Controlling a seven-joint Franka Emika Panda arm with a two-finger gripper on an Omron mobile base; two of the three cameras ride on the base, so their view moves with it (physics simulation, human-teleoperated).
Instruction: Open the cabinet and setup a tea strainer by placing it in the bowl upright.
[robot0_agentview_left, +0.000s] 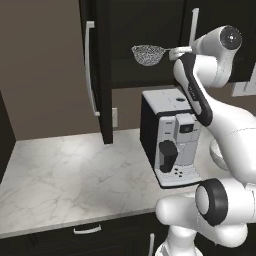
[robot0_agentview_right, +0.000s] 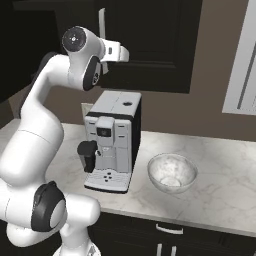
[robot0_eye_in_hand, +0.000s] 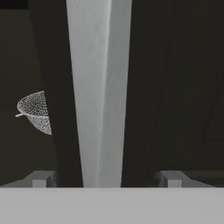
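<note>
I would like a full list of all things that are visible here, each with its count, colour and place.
cabinet: one, black, on the wall above the counter, left door swung open
handles: several visible, silver, vertical on the doors and horizontal on the drawers
strainer: one, silver mesh, inside the open cabinet
coffee machine: one, white and black, on the counter below the cabinet
bowl: one, white-grey marbled, on the counter right of the machine
counter: one, white marble
drawers: black, under the counter
window: one, pale, on the right wall
end effector: one, open, straddling the right door's handle
</note>
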